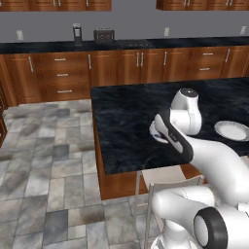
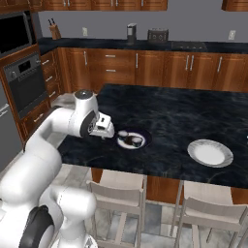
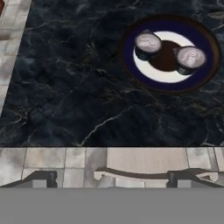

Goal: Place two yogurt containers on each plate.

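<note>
Gripper [image 2: 107, 130] spread wide, holding nothing, beside dark-rimmed plate [image 3: 170, 85] already carrying two yogurt tubs [image 3: 147, 45]; pale plate [image 2: 210, 153] well apart rightward along counter's near edge.

Wooden cabinets [image 1: 116, 65], grey tiled floor [image 1: 44, 165], dark counter [image 2: 184, 116]

The white arm bends up from its base and reaches forward over the near edge of the counter [image 2: 193, 116]. The gripper [image 2: 105, 130] hangs above the counter, wide open, with nothing between its fingers [image 3: 43, 178].
</note>
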{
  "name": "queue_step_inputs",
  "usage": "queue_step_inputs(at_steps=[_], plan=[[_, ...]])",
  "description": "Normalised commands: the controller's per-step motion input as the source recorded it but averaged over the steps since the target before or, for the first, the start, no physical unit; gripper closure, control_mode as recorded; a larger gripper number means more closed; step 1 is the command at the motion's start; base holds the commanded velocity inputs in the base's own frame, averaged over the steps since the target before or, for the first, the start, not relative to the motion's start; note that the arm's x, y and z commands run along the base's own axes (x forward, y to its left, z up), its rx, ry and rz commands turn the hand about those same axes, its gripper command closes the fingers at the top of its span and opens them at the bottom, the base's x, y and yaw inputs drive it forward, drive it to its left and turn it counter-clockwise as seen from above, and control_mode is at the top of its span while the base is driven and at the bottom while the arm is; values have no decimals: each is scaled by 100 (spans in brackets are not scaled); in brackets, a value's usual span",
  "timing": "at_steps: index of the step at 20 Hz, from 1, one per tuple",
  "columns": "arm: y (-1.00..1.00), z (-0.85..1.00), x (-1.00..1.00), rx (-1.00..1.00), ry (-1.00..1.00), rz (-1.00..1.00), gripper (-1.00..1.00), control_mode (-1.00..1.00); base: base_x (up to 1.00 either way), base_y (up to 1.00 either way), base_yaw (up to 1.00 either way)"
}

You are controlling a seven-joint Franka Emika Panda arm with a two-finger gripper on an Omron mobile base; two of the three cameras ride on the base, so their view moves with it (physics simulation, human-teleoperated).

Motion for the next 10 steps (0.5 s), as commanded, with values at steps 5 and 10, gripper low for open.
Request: queue_step_inputs(at_steps=[5,10], plan=[[17,8,0,-4,0,0,-100,-100,0,0,0],[0,0,0,0,0,0,-100,100,-21,-60,-5]])
